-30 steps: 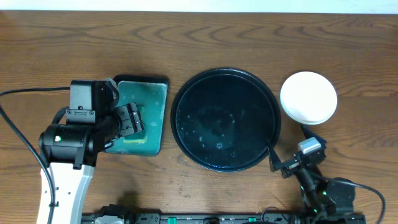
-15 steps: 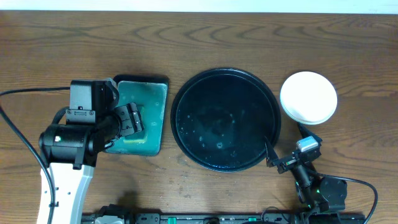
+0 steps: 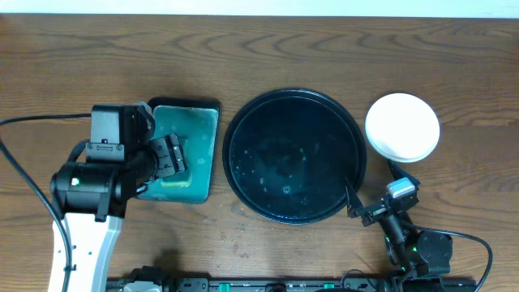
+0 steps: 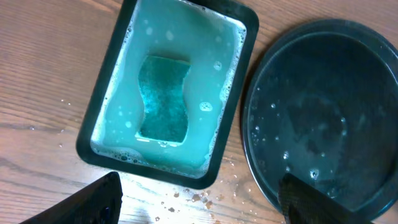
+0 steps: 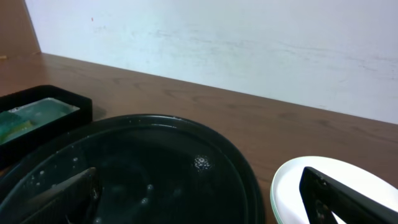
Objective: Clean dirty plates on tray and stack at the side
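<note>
Over the soapy basin, left claw gapes, seemingly empty; right claw gapes empty near plates.

Wooden table bears rectangular tray, round tray, white plates.

My worktop is warm brown wood with wavy darker grain. The tray is glossy black, speckled with pale droplets. At its 3 o'clock, the plates are plain white. At its 9 o'clock, a black rectangular tray holds milky teal-green liquid and a darker teal sponge.
</note>
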Action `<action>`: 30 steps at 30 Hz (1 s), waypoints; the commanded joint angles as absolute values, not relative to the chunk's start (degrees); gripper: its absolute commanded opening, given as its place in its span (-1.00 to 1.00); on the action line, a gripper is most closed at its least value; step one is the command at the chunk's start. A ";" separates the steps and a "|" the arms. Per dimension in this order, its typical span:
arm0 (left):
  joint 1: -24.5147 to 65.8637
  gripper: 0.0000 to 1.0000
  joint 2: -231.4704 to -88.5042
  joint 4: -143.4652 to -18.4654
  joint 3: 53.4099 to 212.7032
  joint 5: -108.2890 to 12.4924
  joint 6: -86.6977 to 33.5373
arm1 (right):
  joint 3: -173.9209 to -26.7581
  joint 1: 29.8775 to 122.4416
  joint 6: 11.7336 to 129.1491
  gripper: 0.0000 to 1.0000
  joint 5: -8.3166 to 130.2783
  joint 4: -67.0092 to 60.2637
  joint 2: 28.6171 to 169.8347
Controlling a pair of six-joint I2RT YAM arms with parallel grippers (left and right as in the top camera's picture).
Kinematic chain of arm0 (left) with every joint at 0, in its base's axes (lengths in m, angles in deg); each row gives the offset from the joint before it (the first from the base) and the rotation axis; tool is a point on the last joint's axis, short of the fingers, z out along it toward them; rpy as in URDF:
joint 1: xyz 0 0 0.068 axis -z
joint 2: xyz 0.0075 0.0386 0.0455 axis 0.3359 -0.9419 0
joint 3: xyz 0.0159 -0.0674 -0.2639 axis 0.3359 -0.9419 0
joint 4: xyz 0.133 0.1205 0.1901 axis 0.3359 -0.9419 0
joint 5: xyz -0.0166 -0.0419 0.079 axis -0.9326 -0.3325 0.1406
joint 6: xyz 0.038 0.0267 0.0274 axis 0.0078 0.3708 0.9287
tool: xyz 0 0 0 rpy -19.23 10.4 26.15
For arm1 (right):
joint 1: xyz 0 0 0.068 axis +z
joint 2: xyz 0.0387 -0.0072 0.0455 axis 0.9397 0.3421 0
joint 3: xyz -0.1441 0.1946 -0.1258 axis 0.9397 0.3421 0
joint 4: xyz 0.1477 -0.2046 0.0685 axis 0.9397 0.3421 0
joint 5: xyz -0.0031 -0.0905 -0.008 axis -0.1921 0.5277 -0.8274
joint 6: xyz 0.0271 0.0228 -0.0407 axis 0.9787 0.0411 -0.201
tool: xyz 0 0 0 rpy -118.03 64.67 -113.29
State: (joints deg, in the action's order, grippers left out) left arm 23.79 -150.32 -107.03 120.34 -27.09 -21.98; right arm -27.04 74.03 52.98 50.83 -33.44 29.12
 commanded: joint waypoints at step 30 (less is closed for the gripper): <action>21.80 0.61 -88.39 -50.62 63.62 -26.94 -10.94 | -26.76 74.44 53.72 0.98 50.98 -33.50 28.73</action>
State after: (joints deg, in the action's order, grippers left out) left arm 21.91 -89.12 -52.02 64.88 -26.33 -12.12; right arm -27.00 74.03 53.00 50.85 -33.48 29.08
